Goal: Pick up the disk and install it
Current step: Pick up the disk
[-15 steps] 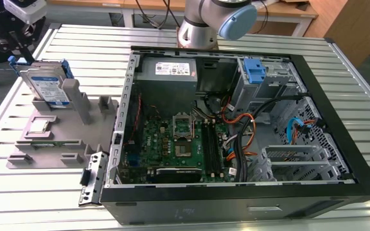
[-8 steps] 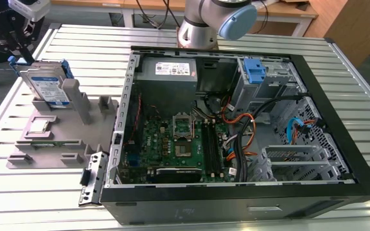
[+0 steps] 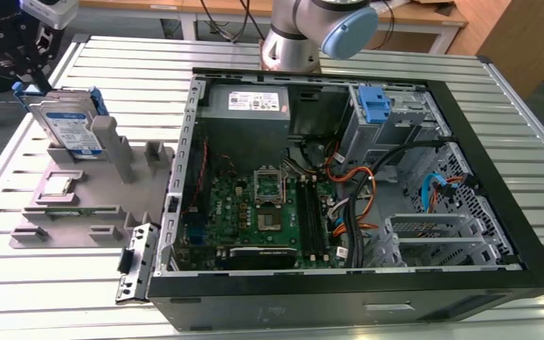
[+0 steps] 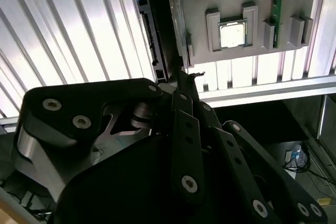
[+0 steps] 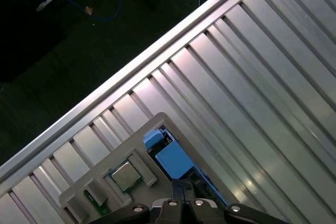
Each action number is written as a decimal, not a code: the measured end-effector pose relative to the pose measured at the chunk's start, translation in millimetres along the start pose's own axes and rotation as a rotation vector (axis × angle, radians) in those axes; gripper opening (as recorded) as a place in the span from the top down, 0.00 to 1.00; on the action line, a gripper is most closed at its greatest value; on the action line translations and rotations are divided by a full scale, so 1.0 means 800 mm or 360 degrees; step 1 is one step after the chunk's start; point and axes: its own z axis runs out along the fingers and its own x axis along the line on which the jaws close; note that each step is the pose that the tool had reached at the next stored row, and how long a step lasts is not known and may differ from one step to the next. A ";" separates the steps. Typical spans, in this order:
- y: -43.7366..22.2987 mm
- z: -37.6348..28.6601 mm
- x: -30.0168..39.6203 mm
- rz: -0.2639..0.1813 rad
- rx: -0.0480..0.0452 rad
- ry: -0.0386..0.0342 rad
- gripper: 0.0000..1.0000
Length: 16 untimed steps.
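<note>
The disk (image 3: pixel 64 124) stands on edge in a grey holder (image 3: pixel 74 205) at the exterior view's left, silver with a white-and-blue label and blue rails. My gripper (image 3: pixel 25 83) hangs just above its far upper corner, by the blue handle end. In the second wrist view the black fingers meet at the gripper (image 4: pixel 182 74), in line with the disk (image 4: pixel 157 35) seen edge-on. In the first wrist view the gripper (image 5: pixel 181 184) sits over the disk's blue rail (image 5: pixel 173 161). The fingers look shut; I cannot tell whether they touch the disk.
The open computer case (image 3: pixel 348 283) lies on the slatted metal table, with a blue bracket (image 3: pixel 373 106) in its drive bay and a grey power supply (image 3: pixel 253 105). A processor chip (image 3: pixel 57 185) rests on the holder. The arm's base (image 3: pixel 296 35) stands behind the case.
</note>
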 end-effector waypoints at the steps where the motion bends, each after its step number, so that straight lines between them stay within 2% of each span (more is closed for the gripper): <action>1: 0.0000 0.0000 0.0000 -0.0020 -0.0001 0.0001 0.90; 4: -0.0001 -0.0001 -0.0001 -0.0077 -0.0003 0.0001 0.90; 9: -0.0001 0.0000 -0.0001 -0.0162 -0.0007 -0.0014 0.90; 16: -0.0001 0.0003 0.0000 -0.0295 -0.0005 -0.0024 0.90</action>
